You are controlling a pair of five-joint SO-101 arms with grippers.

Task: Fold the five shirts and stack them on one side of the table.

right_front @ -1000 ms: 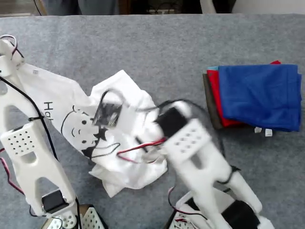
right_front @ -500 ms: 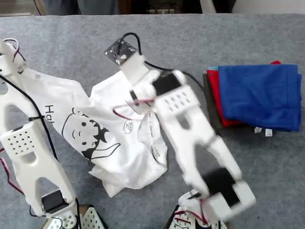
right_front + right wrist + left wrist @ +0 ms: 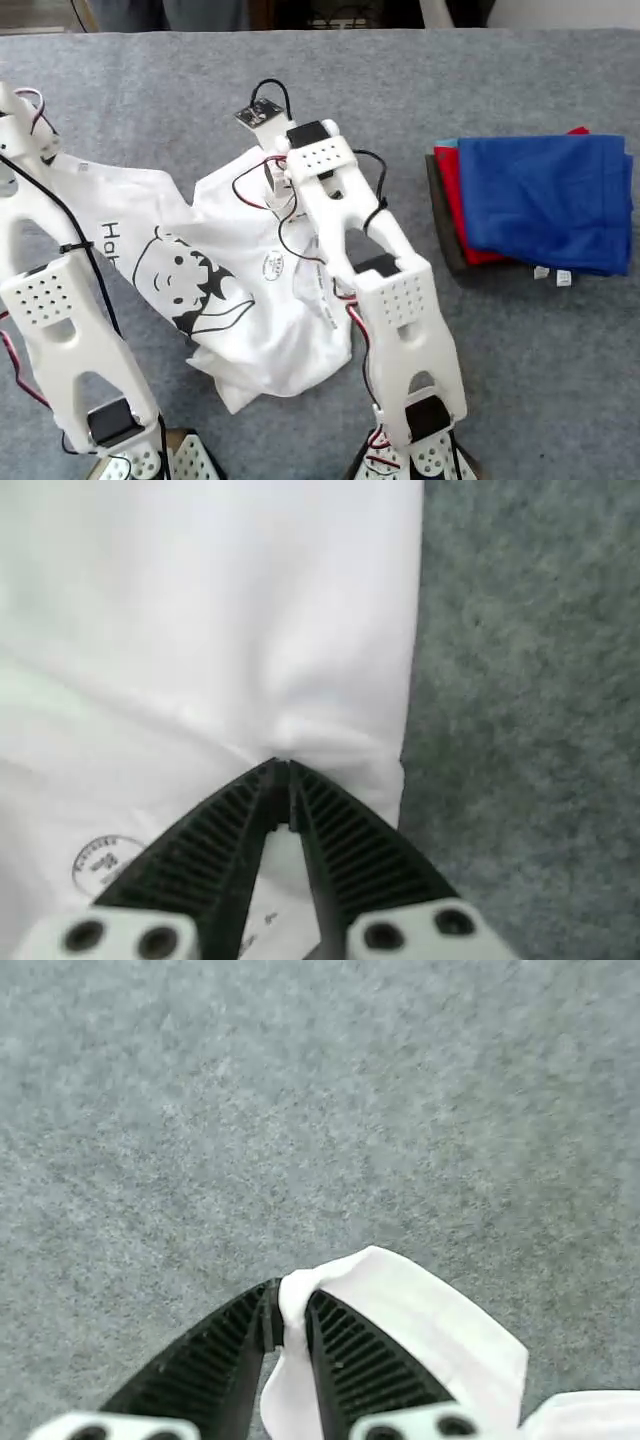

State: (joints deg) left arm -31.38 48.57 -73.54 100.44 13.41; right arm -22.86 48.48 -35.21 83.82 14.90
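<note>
The white shirt (image 3: 230, 300), printed side up, lies crumpled on the grey bench (image 3: 420, 80) between the two arms. Its lower edge is bunched nearest the arm bases. Well apart from it, at the right side of the bench, sits a stack of folded shirts (image 3: 530, 205): a blue shirt (image 3: 545, 200) on top, a red shirt (image 3: 450, 195) under it, and a dark shirt (image 3: 436, 215) showing at the stack's left edge. The right end effector (image 3: 281, 768) is at the far edge of the white shirt, just beside bare bench. Its jaws are closed to the tips, empty, low over the white fabric. Farther out, at the shirt's far left end, the left end effector (image 3: 288, 1300) is clamped on a fold of the same fabric, over bare bench.
</note>
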